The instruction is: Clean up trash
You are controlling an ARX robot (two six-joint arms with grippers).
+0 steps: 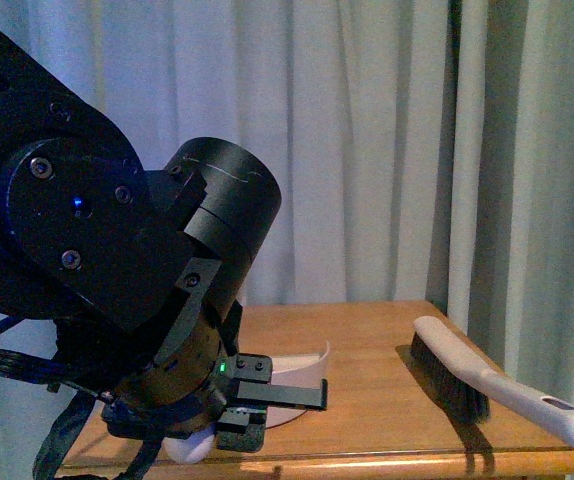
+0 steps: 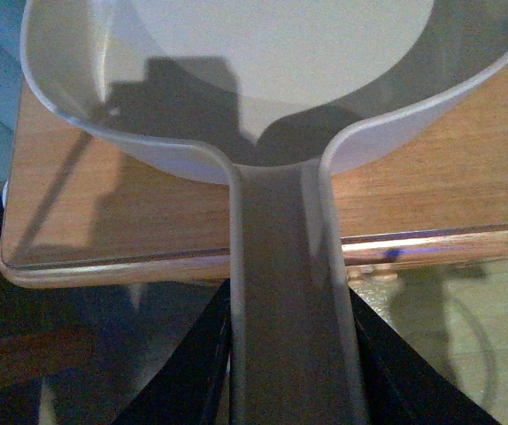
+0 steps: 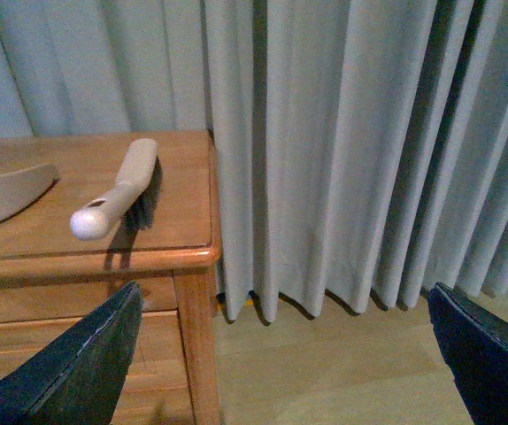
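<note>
My left gripper (image 1: 267, 398) is shut on the handle of the pinkish dustpan (image 1: 305, 372), which lies on the wooden table (image 1: 367, 335) near its front edge. In the left wrist view the black jaws of the left gripper (image 2: 291, 381) clamp the handle from both sides, and the pan (image 2: 272, 97) rests on the tabletop, empty as far as it shows. My right gripper (image 3: 285, 354) is open and empty, off the table's side above the floor. The trash wad is not identifiable in any view. A small white rounded shape (image 1: 192, 446) shows under my left wrist; I cannot tell what it is.
A white hand brush (image 1: 487, 385) with dark bristles lies on the table's right part and also shows in the right wrist view (image 3: 121, 188). The dustpan's edge (image 3: 6, 197) is visible there too. Pale curtains (image 1: 367, 140) hang behind and beside the table. Wooden floor (image 3: 325, 372) lies below.
</note>
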